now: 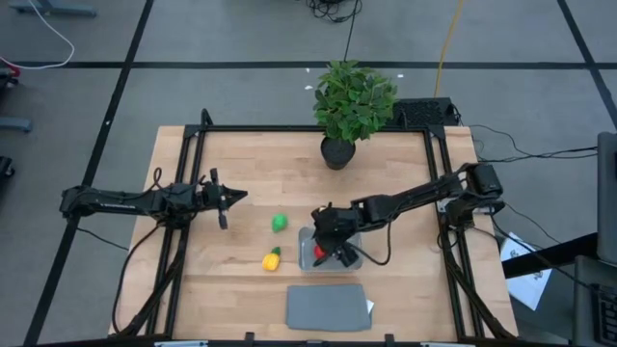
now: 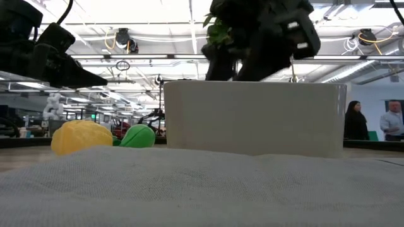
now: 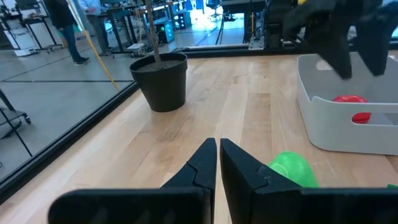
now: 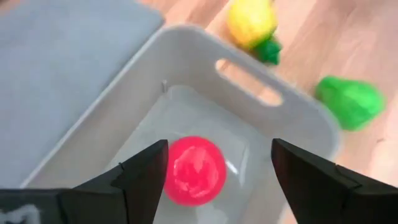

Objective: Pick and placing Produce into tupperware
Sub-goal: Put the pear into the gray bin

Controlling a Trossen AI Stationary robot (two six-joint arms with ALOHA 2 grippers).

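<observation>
- High view: overhead, straight down, whole table [image 1: 241, 154] in frame.
- Low view: table height, level, close behind the grey cloth [image 2: 189, 189], room beyond.
- Left wrist view: low over table, facing plant pot [image 3: 161, 81] at 11 o'clock.
- Right wrist view: close above tupperware [image 4: 298, 118]; shared with all views.

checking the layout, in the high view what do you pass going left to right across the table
left gripper → yellow piece → green piece → tupperware with the red piece, right gripper open above it
</observation>
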